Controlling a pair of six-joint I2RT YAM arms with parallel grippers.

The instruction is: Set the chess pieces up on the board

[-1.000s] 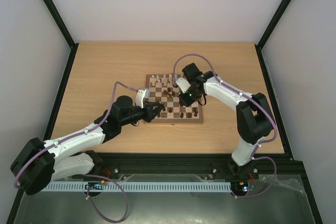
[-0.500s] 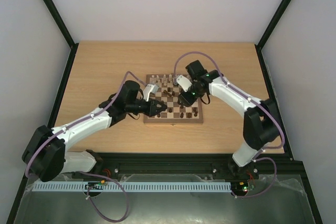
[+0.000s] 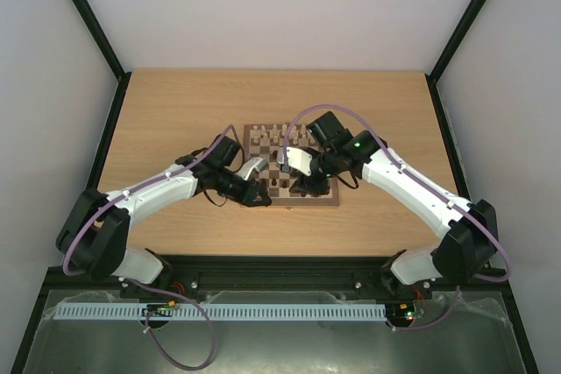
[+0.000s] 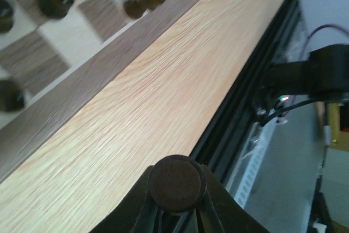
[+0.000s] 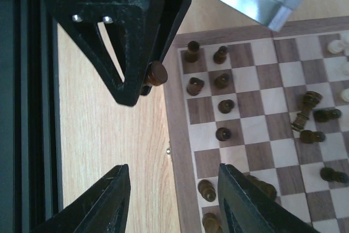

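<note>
The board (image 3: 290,203) lies mid-table, with dark chess pieces (image 5: 222,107) standing on its near rows. Other dark ones (image 5: 308,114) lie toppled, and pale pieces (image 3: 266,136) stand at the far side. My left gripper (image 3: 260,198) hangs just off the board's near-left corner, shut on a dark brown piece (image 4: 175,178) whose round base faces the wrist camera. The right wrist view shows that same piece (image 5: 157,73) beside the board's rim (image 5: 177,135). My right gripper (image 5: 174,192) is open and holds nothing. It straddles the rim, one finger over the table and one over the squares.
Bare wooden table (image 3: 175,120) surrounds the board. A black frame rail (image 4: 240,118) runs along the near table edge close to my left gripper. A small metal stud (image 5: 168,150) sticks out of the board's side. The two grippers are close together at the board's near edge.
My left gripper has shifted from the board's left side to its near-left corner. My right gripper has come from mid-board toward the near edge.
</note>
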